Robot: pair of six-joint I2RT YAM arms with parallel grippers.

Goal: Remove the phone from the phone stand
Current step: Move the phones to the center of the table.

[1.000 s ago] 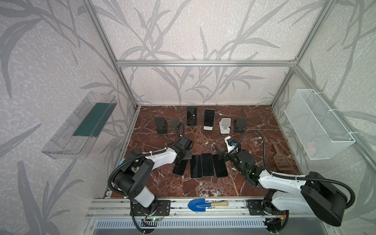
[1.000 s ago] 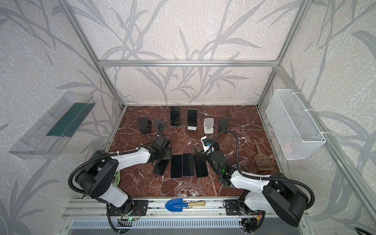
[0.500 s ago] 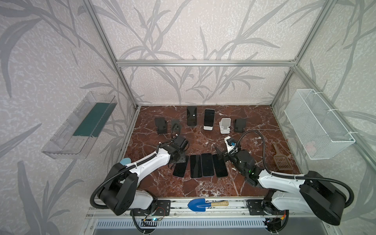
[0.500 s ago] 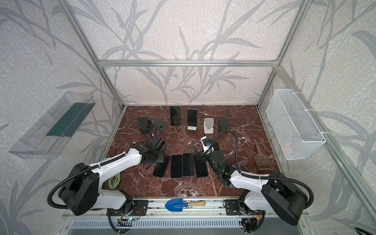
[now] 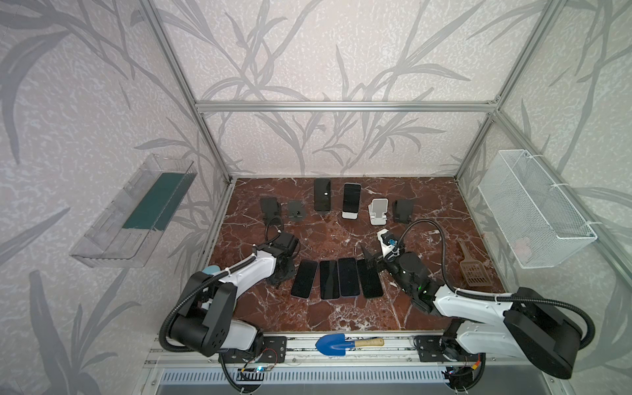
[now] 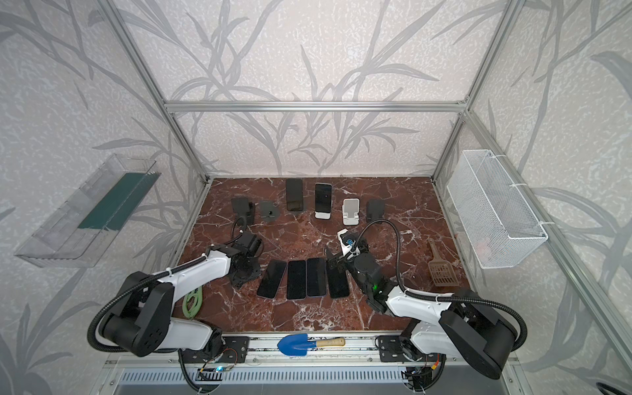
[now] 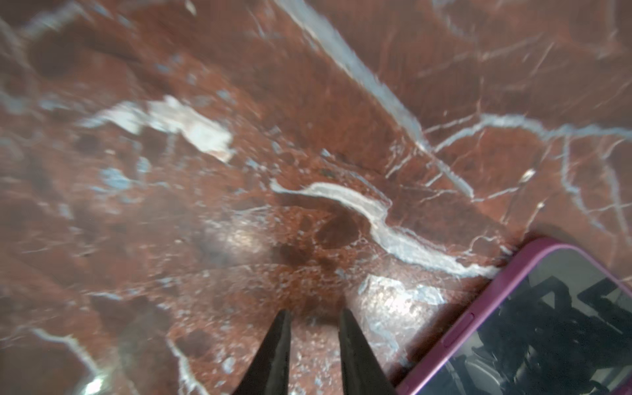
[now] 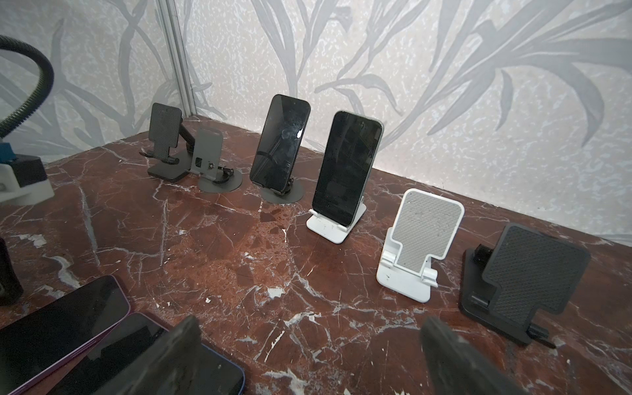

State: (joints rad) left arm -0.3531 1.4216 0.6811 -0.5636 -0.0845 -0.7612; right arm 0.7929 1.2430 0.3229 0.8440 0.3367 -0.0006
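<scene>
Two phones stand upright at the back: a dark phone [image 5: 322,194] on a round dark phone stand [image 8: 285,193], and a black phone [image 5: 351,201] on a white phone stand [image 8: 337,225]. Several more phones lie flat in a row mid-table, the leftmost [image 5: 304,278] in a purple case [image 7: 547,325]. My left gripper [image 5: 281,273] [image 7: 313,316] hangs low over bare marble just left of that row, shut and empty. My right gripper [image 5: 371,261] [image 8: 311,323] sits at the row's right end, open and empty, facing the stands.
Empty stands flank the two phones: black [image 5: 270,208], grey [image 5: 295,210], white [image 5: 378,211], black [image 5: 403,210]. A brown scoop [image 5: 472,270] lies right, a green ring [image 6: 193,302] left, a blue trowel [image 5: 333,343] on the front rail. A wire basket [image 5: 533,208] and clear tray [image 5: 136,208] hang on the walls.
My left gripper drew back leftward and toward the front, away from the leftmost flat phone, and its jaws closed. The right arm stayed put.
</scene>
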